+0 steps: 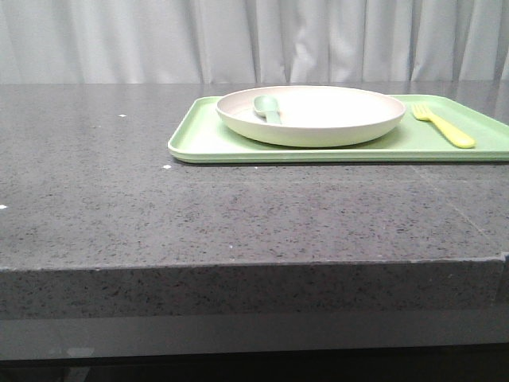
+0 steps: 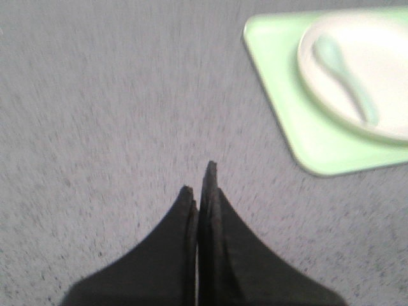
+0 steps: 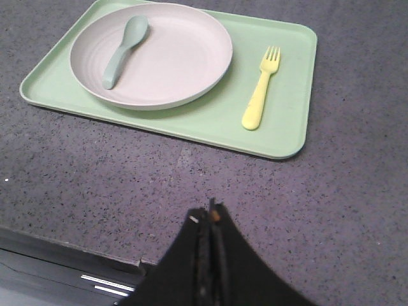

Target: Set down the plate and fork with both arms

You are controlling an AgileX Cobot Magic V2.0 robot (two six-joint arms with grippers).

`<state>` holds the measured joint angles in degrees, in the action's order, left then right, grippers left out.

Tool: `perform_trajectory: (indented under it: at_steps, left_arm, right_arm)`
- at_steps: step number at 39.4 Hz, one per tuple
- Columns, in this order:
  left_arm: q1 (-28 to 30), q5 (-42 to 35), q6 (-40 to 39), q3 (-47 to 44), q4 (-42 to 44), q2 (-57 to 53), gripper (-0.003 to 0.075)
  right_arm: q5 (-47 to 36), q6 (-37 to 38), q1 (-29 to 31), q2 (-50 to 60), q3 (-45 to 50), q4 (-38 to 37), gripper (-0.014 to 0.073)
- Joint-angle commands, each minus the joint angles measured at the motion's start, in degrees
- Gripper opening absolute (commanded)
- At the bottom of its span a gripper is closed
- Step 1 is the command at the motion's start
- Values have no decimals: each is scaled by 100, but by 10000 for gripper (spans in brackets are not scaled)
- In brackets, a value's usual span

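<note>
Plate (image 1: 310, 115) resting on a green tray (image 1: 199, 139) at the far side of the counter (image 1: 159, 207), toward the right in the front view, with a spoon (image 1: 268, 108) lying inside it. Fork (image 1: 442, 124) flat on the same tray just beside the plate on the right, not touching it, tines (image 3: 272, 53) pointing away from the robot, handle end nearest.

Neither arm visible in the front view. Right gripper (image 3: 209, 217) hanging above bare counter near the front edge, fingers pressed together, nothing between them. Left gripper (image 2: 201, 182) likewise pinched closed and empty (picture blurred, so little detail), over bare counter with only the tray's near left corner (image 2: 306, 162) and part of the plate (image 2: 357, 70) in sight off to one side.

Seen from the right wrist: fork's long axis running nearly straight ahead from the fingers, slightly off to one side, well apart from them. Probably the right arm's piece, being on that side of the tray; plate nearer the left arm. Both grippers needing to open before any approach, likely with the right one closing across the handle's width.
</note>
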<state>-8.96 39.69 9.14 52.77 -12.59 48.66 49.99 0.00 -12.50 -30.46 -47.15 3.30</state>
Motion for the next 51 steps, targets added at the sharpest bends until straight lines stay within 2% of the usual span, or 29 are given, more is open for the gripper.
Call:
perform_trajectory:
  at_steps: [1,8,17,22,28,36,42,47,51]
  left_arm:
    - [4,-425,-59,167,-69,-512,-18]
    - [4,-448,-59,167,-69,-953,-18]
    - [4,-460,-59,167,-69,-1001,-18]
    - [78,-835,-47,-125,241,-1527,-18]
    - [353,-1520,-47,-1252,690,-2535,-18]
    - [736,-3170,-47,-3439,683,-3956,-18]
    - [1054,-3486,-47,-4633,498,-5044,-18]
    - [1054,-3714,-138,-5072,189,-4983,-18]
    - [1054,-3839,-739,-5331,545,-5032,-18]
  right_arm:
    - [-399,-49,38,-24,-152,-51,-67]
    - [-393,-49,38,-24,-152,-51,-67]
    - [-393,-49,38,-24,-152,-51,-67]
    - [-396,-49,38,-24,-152,-51,-67]
    - [-391,-49,38,-24,-152,-51,-67]
    - [-391,-49,38,-24,-152,-51,-67]
    - [-391,-49,38,-24,-152,-51,-67]
    - [-388,-49,38,-24,-152,-46,-67]
    - [-383,-49,38,-24,-152,-46,-67]
